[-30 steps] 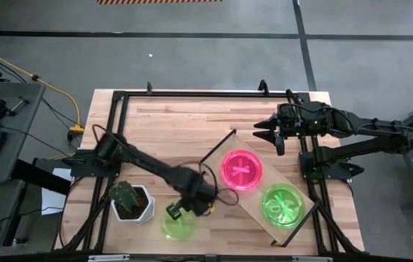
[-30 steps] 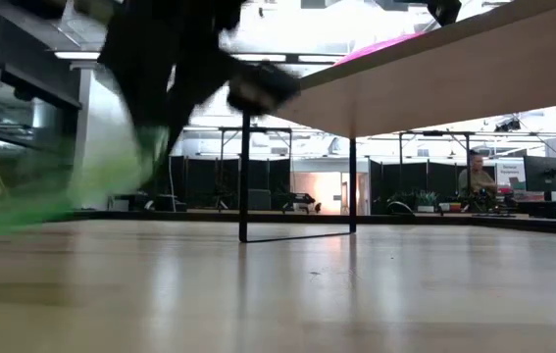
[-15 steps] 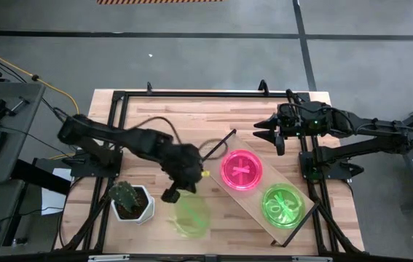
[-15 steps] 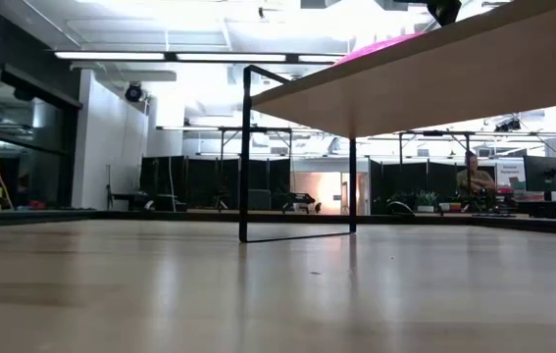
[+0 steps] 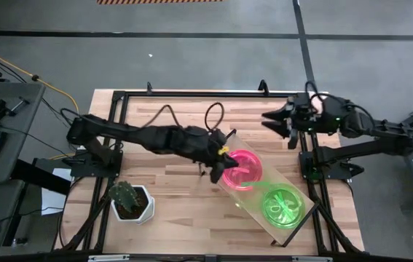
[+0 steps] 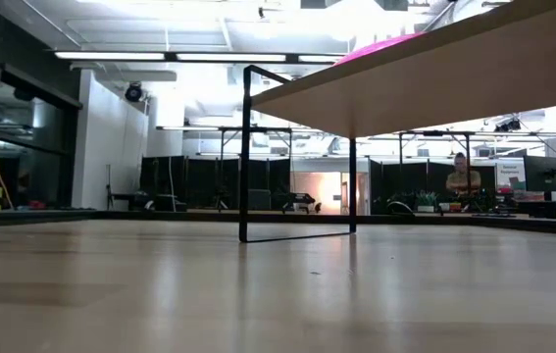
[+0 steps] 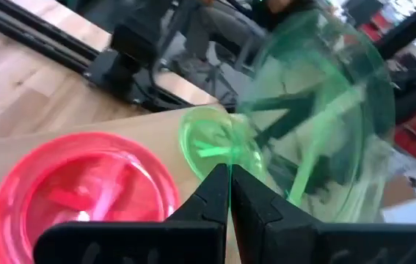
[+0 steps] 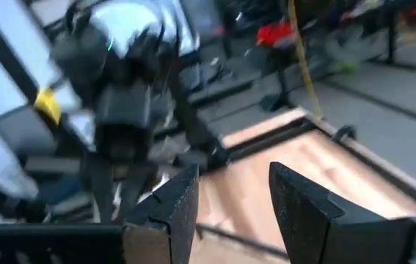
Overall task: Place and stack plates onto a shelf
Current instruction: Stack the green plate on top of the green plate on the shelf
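Two grippers: one at work, one waiting.
Left gripper (image 7: 229, 192): fingers pinched together on the rim of a green plate (image 7: 318, 117), which you're carrying tilted on edge, over the far left end of the shelf (image 5: 253, 206).
Where it hangs: right above the pink plate (image 5: 241, 169), at the shelf's left end panel.
Right gripper (image 8: 231, 196): jaws apart, nothing between them, held over the table's far right part.
Step in hand: by my reading, you're mid-delivery, bringing this green plate in to stack.
Next move: level the plate, pick your pile, lower until it seats, then let go. Tilted as it is, it could clip the pink one.
Plates counted: three in sight. One pink and one green plate on shelf (image 5: 283, 204), one green in your grip.
Shelves: one.
Cactus pot (image 5: 127, 199): one, well apart, near the table's left front.
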Motion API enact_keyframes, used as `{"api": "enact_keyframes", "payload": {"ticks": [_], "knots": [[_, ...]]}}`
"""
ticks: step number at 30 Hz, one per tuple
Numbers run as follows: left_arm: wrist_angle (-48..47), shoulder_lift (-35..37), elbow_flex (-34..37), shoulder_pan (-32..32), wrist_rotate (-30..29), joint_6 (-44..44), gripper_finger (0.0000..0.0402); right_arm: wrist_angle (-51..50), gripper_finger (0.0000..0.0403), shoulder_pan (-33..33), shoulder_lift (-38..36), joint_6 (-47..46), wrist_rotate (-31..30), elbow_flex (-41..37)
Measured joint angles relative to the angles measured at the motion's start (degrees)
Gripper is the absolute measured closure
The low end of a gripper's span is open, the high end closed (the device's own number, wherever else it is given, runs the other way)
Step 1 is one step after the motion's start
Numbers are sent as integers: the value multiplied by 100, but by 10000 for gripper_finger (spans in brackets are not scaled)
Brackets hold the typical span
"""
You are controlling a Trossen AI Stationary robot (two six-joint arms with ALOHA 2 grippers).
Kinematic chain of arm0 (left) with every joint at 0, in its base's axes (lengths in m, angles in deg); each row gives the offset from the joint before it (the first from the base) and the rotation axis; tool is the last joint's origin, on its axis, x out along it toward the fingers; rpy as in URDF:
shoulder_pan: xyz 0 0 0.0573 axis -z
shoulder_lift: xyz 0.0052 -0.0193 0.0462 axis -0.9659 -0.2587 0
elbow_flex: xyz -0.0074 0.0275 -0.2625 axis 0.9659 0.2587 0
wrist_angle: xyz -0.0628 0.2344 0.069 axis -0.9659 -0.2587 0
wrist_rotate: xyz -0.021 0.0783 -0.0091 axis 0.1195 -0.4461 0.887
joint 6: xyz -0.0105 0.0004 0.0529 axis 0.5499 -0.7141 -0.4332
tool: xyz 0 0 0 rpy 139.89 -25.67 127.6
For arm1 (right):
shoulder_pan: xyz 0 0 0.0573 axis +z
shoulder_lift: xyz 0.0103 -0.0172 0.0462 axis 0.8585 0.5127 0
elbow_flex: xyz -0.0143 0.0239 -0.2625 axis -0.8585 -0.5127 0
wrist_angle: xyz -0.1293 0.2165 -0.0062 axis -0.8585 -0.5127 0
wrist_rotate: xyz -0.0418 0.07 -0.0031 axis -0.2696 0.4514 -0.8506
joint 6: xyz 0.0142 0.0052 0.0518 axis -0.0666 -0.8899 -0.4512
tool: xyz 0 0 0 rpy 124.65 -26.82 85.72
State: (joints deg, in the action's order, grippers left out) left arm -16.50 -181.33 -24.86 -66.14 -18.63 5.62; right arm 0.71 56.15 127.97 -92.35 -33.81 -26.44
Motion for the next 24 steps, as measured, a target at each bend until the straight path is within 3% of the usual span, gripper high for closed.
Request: {"api": "enact_keyframes", "payload": {"ticks": [6,12,18,24], "knots": [[741,-745,0,202,-755,223,401,1,252,-4,-434,42,-1147,2],[1338,-1416,-59,284,-1437,689,401,-75,252,-4,-510,38,-1363,2],[1194,-2173,-1194,388,-1573,439,401,-264,252,-4,-442,39,-1493,2],[300,-2818,-2468,538,-1864,-143,401,-308,252,-4,-435,40,-1667,2]]}}
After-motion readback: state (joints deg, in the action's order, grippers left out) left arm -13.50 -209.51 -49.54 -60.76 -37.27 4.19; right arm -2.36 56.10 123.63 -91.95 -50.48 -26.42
